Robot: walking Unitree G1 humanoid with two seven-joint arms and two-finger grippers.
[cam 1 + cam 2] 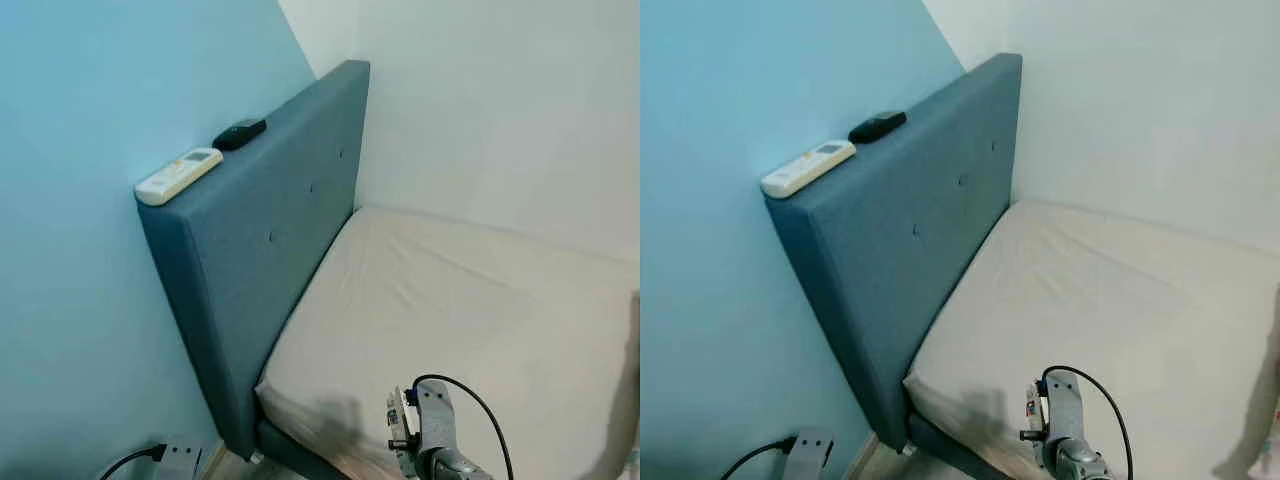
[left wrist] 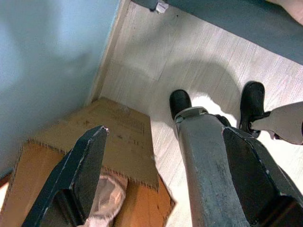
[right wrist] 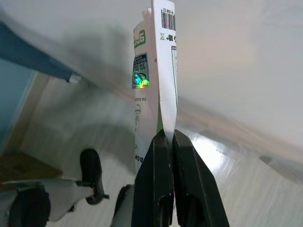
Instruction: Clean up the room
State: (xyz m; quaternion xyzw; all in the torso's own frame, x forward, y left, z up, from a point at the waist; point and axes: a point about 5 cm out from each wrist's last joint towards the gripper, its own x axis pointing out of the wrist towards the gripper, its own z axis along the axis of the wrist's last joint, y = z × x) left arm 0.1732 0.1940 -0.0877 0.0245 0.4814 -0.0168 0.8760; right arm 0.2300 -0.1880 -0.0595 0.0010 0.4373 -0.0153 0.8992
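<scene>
A light blue wall (image 1: 70, 300) fills the left side, with the grey mount of the left gripper and its black cable (image 1: 165, 456) low in front of it. Against it stands a blue-grey upholstered headboard (image 1: 270, 240); on its top edge lie a white remote control (image 1: 178, 175) at the near corner and a small black remote (image 1: 239, 133) just beyond it. The bare cream mattress (image 1: 470, 340) runs to the white wall on the right. In the left wrist view, the left gripper (image 2: 165, 165) hangs with its fingers spread apart and nothing between them, above an open brown cardboard box (image 2: 113, 137) holding a pale crumpled item, on a pale wood floor (image 2: 189, 61). The right gripper (image 3: 165, 142) is clamped on a flat white printed card package (image 3: 156, 80), held upright by the mattress's near edge.
</scene>
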